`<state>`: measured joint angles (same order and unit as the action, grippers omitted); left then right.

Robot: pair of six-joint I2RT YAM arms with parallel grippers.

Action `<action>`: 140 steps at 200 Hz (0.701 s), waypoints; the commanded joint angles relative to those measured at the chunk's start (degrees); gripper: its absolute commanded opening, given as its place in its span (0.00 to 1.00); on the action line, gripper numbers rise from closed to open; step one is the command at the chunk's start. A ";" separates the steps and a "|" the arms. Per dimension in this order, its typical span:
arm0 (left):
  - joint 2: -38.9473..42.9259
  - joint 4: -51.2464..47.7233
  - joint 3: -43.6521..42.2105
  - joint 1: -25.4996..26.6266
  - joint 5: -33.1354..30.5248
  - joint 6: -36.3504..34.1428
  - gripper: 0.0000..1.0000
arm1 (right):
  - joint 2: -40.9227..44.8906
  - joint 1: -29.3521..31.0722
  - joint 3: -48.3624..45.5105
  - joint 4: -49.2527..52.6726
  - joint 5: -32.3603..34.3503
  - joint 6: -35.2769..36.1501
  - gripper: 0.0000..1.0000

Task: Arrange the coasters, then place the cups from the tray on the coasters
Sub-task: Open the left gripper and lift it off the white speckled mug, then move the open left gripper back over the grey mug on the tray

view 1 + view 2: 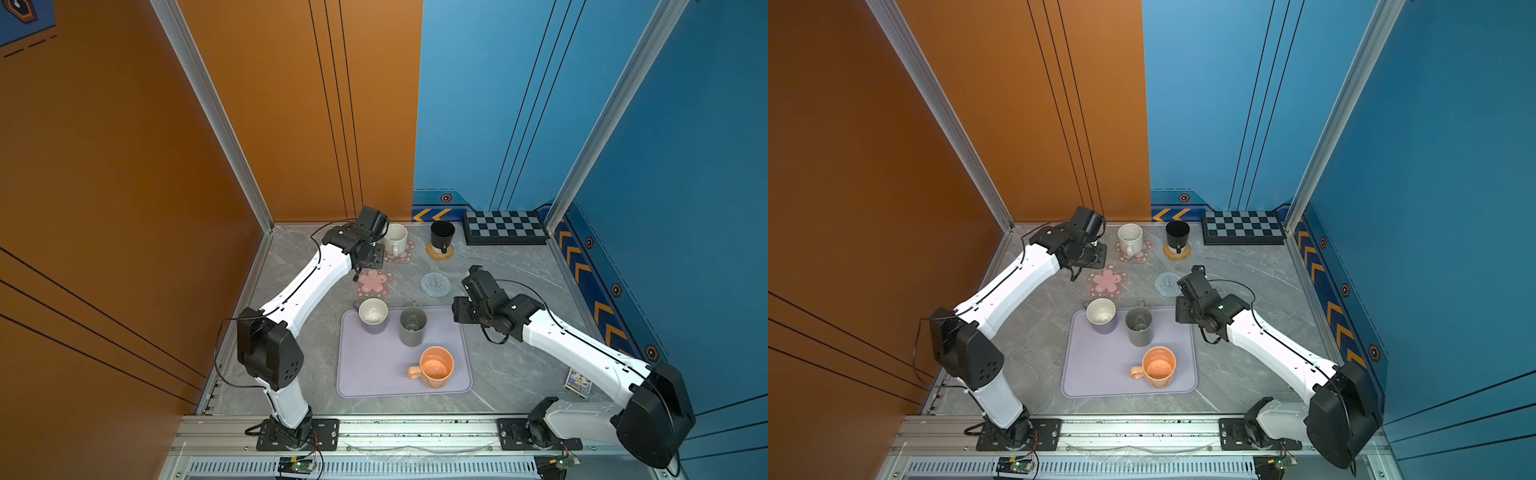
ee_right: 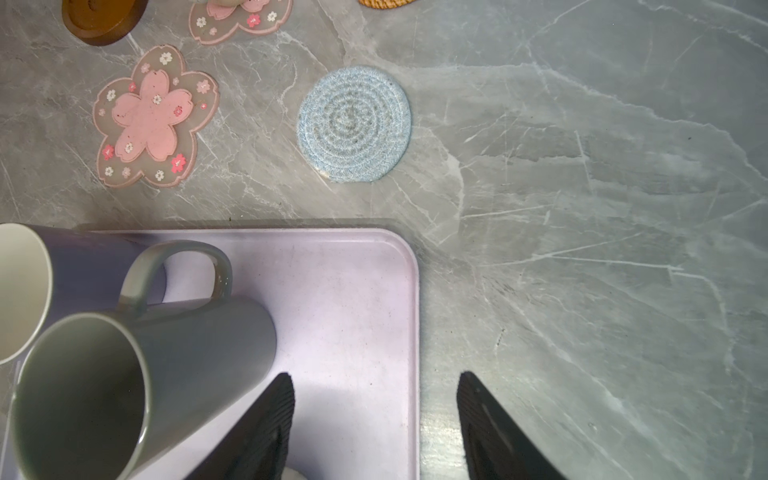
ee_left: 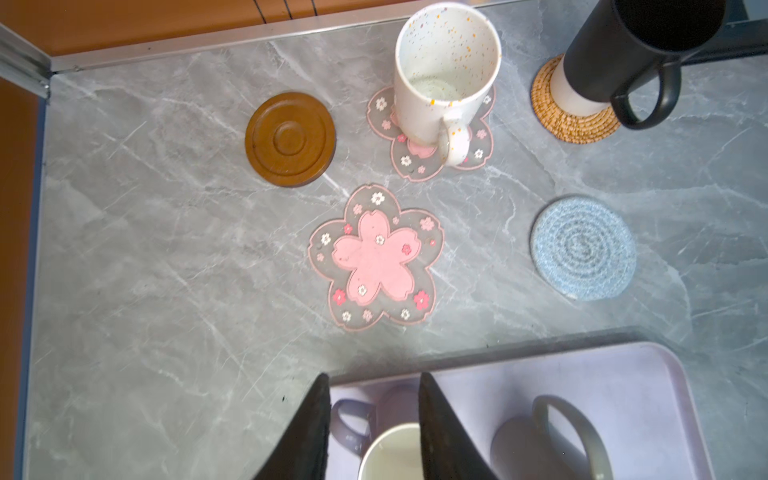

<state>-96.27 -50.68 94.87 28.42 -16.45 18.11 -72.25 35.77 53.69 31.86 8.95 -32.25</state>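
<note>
Wrist views alone show the brown wooden coaster (image 3: 290,139); left hand (image 3: 372,376) and right hand (image 2: 375,374) stand apart, empty; four-o'clock card (image 1: 578,382) illegible.

A black-and-grey checkered board (image 1: 504,227) lies flat on the grey marble tabletop (image 1: 519,266) in the far right corner, close against the blue wall (image 1: 478,104). Left of the board the back wall turns to an orange panel (image 1: 291,104). Well nearer than the board, by the tabletop's right edge, sits a small printed card (image 1: 578,382), too small to read.
</note>
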 commanded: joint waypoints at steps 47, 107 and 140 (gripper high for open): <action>13.96 -1.01 -17.92 2.84 -9.12 4.53 0.36 | 7.34 0.21 -4.18 2.13 4.67 -0.79 0.66; 21.01 -0.71 -21.59 3.52 -6.34 5.40 0.36 | 9.10 0.26 -4.09 2.60 4.77 -0.57 0.67; 22.89 -0.62 -23.64 4.61 -5.65 7.72 0.36 | 9.40 0.31 -4.64 2.60 3.60 -0.93 0.67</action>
<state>-74.74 -50.59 73.43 31.94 -22.92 23.40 -63.94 35.97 50.04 32.53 12.27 -32.42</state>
